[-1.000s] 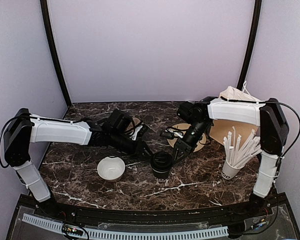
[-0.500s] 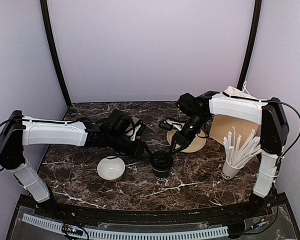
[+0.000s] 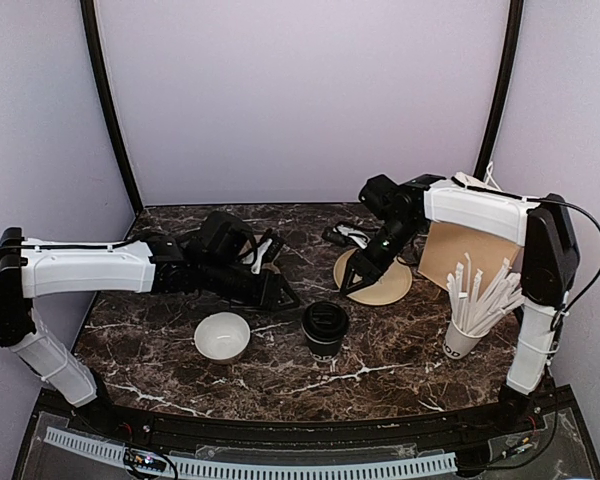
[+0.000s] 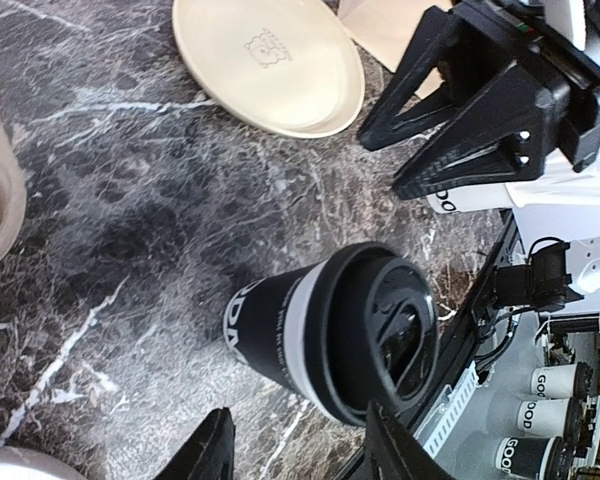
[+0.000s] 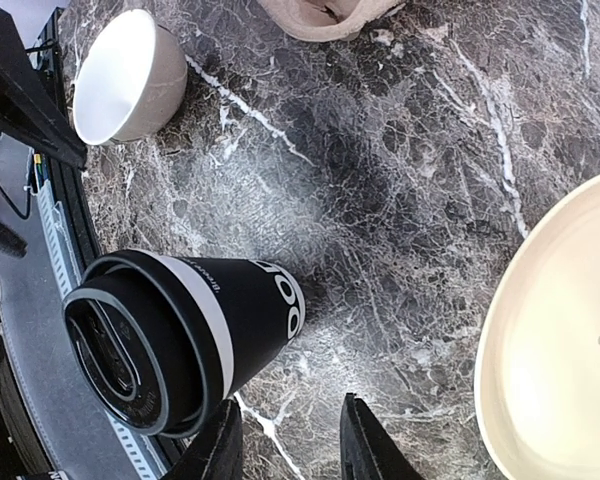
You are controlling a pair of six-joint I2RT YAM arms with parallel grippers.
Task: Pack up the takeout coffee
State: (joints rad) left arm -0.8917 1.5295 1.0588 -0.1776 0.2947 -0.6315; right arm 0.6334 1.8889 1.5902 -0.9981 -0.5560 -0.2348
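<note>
A dark marble surface (image 3: 400, 365) is seen, with the left arm (image 3: 90, 268) stretched in from one side and the right arm (image 3: 475, 212) bent in from the other. What appears to be a tan paper bag (image 3: 450, 255) is stood at the back right, and a beige plate (image 3: 388, 288) is laid just beside it. A white bowl (image 3: 221, 337) is set near the front left, and a white cup of straws (image 3: 462, 340) near the front right.

The coffee cup (image 3: 323, 332) is stood upright near the middle of the surface, between bowl and plate, with its black lid (image 3: 323, 319) on top. It is touched by neither arm. The left jaws are held spread just to its left, with nothing between them. The right jaws are likewise spread and empty, poised over the near edge of the plate.

The lidding step is judged to be done, and the packing of the cup is judged to be in hand. For the next move, the cup must be gripped around its body, kept upright, and carried toward the bag. Whether the bag's mouth is open cannot be told.
</note>
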